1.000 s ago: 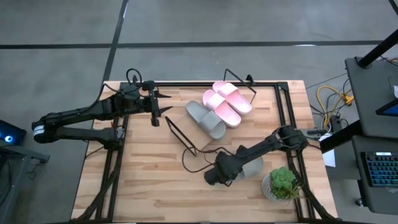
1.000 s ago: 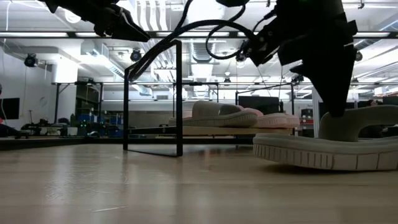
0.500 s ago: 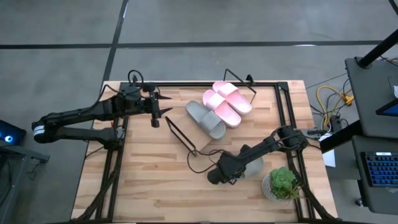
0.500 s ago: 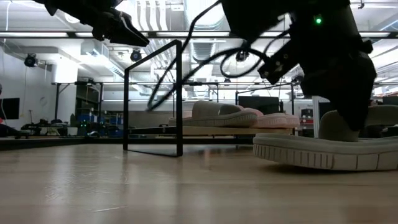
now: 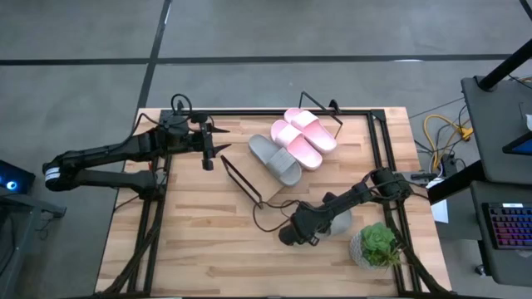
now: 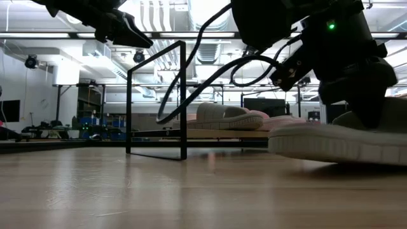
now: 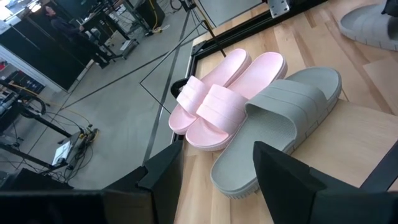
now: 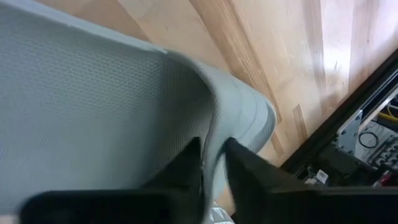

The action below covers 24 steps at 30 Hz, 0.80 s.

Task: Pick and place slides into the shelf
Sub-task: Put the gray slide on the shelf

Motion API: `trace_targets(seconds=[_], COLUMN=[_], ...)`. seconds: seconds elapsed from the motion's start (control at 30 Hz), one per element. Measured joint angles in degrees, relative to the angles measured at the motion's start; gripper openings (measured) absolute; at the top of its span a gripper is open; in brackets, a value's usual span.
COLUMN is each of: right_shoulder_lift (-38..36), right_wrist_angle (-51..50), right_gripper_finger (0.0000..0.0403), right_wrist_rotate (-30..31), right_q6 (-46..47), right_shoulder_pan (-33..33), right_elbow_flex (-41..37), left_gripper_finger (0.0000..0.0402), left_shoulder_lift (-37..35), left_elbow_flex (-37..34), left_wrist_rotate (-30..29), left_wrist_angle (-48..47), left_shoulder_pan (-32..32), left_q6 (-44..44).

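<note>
Two pale pink slides (image 5: 303,137) and one grey slide (image 5: 274,159) lie side by side on the slanted wood shelf (image 5: 264,191) with its black wire frame. They also show in the left wrist view (image 7: 217,102). A second grey slide (image 5: 339,223) is at the table's right near side, under my right arm. My right gripper (image 8: 214,163) is shut on it. It also shows in the low view (image 6: 337,140). My left gripper (image 5: 223,143) hovers open and empty, left of the shelf. My right gripper pinches the edge of the grey slide's top strap (image 8: 214,134) between its two fingers (image 8: 242,163), one on each face of the strap. The fingers come from above. In the low view the slide's visible end (image 6: 286,143) is slightly above the tabletop.
A small potted plant (image 5: 378,245) stands at the near right corner, close to the held slide. A black cable (image 5: 266,218) loops over the table between the shelf and my right arm. Bare tabletop lies to the near left.
My right gripper has shifted a little toward the table's right edge over the grey slide. The slide has risen slightly, and its ribbed sole edge, seen earlier in the low view, still shows. My left arm has kept still.
</note>
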Motion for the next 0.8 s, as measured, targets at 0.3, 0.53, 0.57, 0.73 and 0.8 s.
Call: trace_targets(seconds=[0.3, 0.53, 0.57, 0.73, 0.8], right_shoulder_lift=[-3.04, -13.75, -15.56, -24.10, -27.01], right_wrist_angle=[0.81, 0.62, 0.62, 0.89, 1.38], right_gripper_finger=[0.0011, 0.0010, 0.0010, 0.0009, 0.0009], right_wrist_rotate=[7.25, 19.91, 21.22, 30.41, 34.56], right_q6=[-6.67, -7.56, -7.58, -9.70, -10.62], right_shoulder_pan=[0.28, 1.29, 1.68, 4.55, 5.85], right_elbow_flex=[-0.13, -0.20, -0.25, -0.85, -0.85], left_gripper_finger=[0.0179, 0.0179, 0.0179, 0.0179, 0.0179], left_shoulder_lift=[0.00, -0.17, -0.17, -0.31, -0.39], left_elbow_flex=[-0.02, -0.09, -0.11, -0.80, -0.90], left_wrist_rotate=[0.00, 0.00, 0.02, 0.41, 0.87], left_wrist_angle=[0.13, 0.13, 0.13, 1.03, 1.20], left_shoulder_pan=[0.00, 0.00, 0.01, -0.01, 0.01], left_q6=[0.02, 0.02, 0.02, 0.02, 0.02])
